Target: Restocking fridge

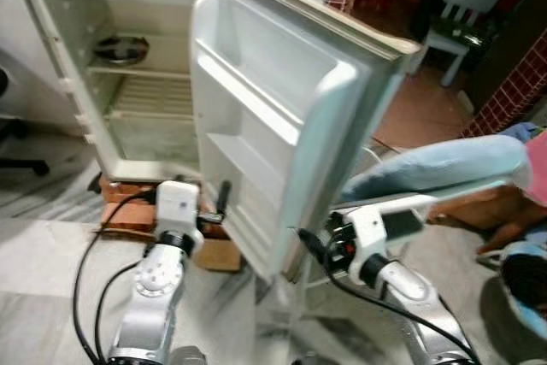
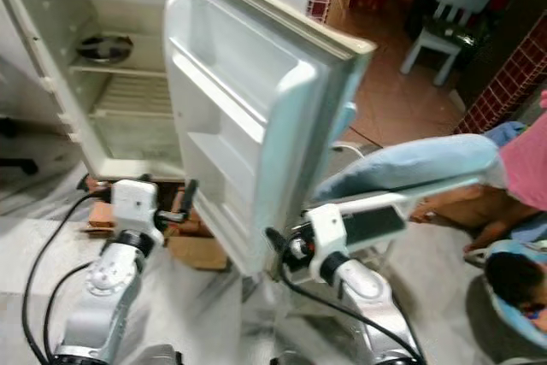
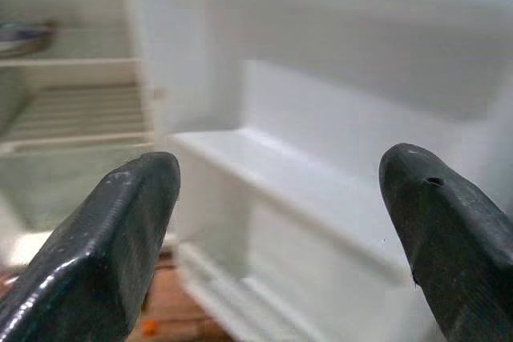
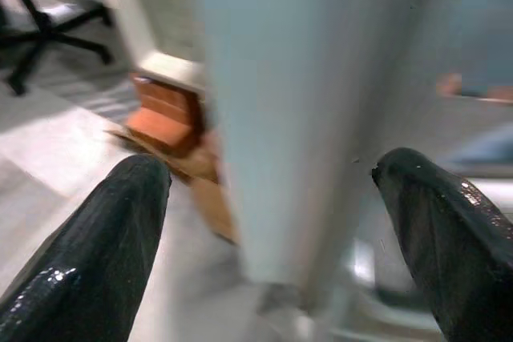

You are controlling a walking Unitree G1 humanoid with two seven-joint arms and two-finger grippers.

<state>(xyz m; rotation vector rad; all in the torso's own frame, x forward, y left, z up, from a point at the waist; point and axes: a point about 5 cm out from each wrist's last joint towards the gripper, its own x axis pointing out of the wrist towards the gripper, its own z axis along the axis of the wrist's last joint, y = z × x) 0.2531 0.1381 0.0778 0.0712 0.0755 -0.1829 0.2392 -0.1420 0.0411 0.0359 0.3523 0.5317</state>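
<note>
While the fridge (image 1: 128,83) stands open with a bowl on its upper shelf, its door (image 1: 273,117) swung wide toward the robot, the step in hand looks like opening up, not yet stocking. The right claw (image 4: 264,222), fingers spread, straddles the door's outer edge; the left claw (image 3: 276,222), also spread and holding nothing, faces the door's inner racks. Next comes moving the door.
</note>
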